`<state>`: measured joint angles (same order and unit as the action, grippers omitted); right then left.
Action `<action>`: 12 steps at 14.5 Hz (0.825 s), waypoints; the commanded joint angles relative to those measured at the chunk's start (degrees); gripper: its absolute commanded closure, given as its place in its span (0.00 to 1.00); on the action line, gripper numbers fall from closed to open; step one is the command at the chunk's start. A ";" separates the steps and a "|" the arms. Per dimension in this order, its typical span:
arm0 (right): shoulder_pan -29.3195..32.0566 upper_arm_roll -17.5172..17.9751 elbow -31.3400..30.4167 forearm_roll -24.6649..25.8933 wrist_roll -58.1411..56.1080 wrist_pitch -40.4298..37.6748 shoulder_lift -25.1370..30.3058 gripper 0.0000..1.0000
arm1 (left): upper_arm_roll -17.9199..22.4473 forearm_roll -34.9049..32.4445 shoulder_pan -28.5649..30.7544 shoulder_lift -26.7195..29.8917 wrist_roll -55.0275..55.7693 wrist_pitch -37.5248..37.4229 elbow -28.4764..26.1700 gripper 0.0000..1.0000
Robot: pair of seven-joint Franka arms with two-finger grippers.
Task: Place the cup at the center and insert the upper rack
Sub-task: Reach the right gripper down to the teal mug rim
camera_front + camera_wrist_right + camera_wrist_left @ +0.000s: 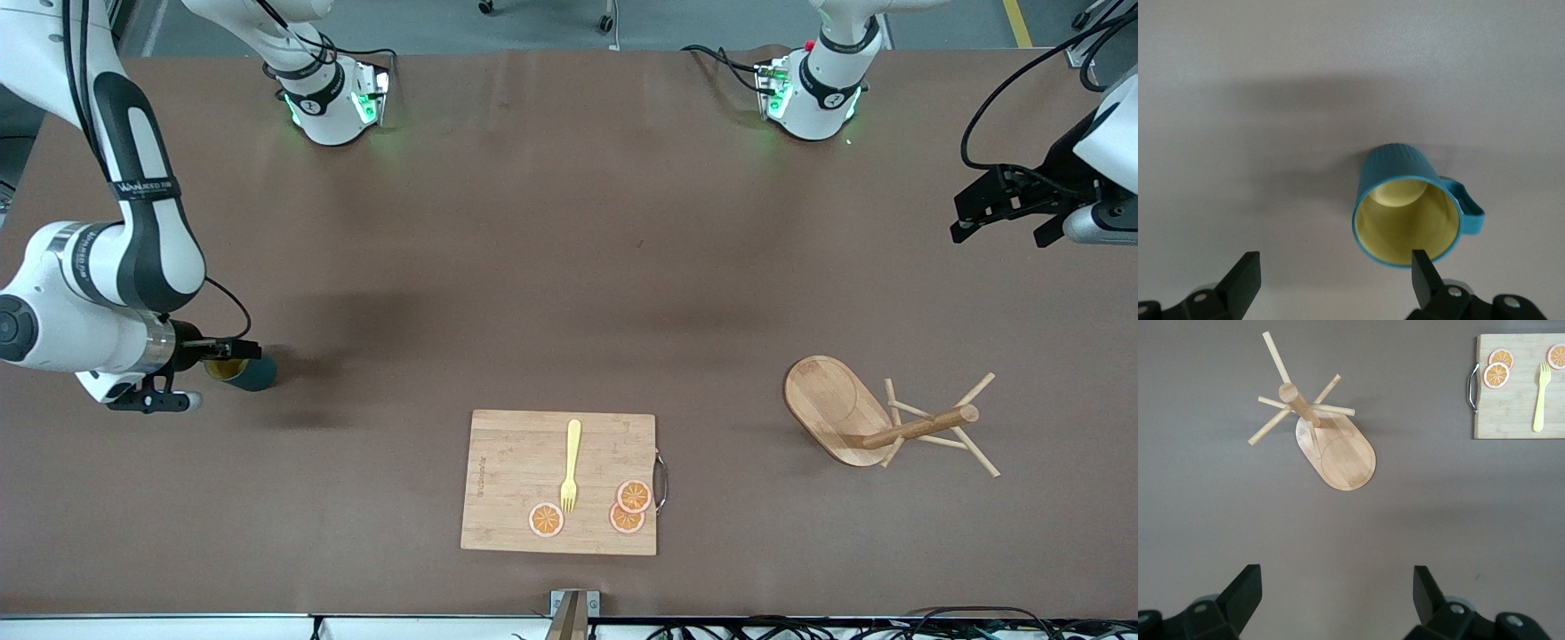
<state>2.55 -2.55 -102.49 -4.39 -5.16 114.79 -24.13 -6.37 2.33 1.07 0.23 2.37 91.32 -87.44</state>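
Already at the cup (pixel 247 372), the right gripper (pixel 1335 270) hangs with open jaws while the left arm waits.

At mid-left of the front view the teal cup stands on the tabletop (pixel 569 267) at the right arm's end; in the right wrist view one finger sits over its yellow mouth, the other well clear, nothing gripped. The upper rack (pixel 876 418) stands upright on its base at lower right of the front view, near the cutting board (pixel 558 484) with its fork (pixel 571 464) and orange slices (pixel 627 507). The left gripper (pixel 1005 222) hovers open at the right edge. Risk, as I judge it: closing off-centre on the rim could tip or skid the cup, and the handle may catch a finger.
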 commanded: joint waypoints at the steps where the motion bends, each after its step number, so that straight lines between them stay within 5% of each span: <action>1: 0.53 0.09 -1.22 -0.88 -0.38 2.46 -1.09 0.05 | -0.14 0.48 0.43 1.00 -1.05 -0.09 -0.45 0.00; 9: 0.18 0.00 -1.75 -0.88 -0.29 3.87 -3.82 0.21 | -0.14 0.48 0.43 1.00 -1.05 -0.18 -0.45 0.00; 10: 0.18 0.00 -1.75 -0.79 -0.38 4.22 -4.00 0.28 | -0.14 0.48 0.43 1.00 -1.05 -0.18 -0.45 0.00; 12: 0.53 0.09 -1.84 -0.79 -0.47 3.78 -4.09 0.61 | -0.14 0.48 0.43 1.00 -1.05 -0.18 -0.45 0.00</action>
<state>2.55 -2.71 -103.39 -4.39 -5.16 118.29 -28.68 -6.37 2.33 1.07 0.23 2.37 91.32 -87.44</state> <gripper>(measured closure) 0.291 0.000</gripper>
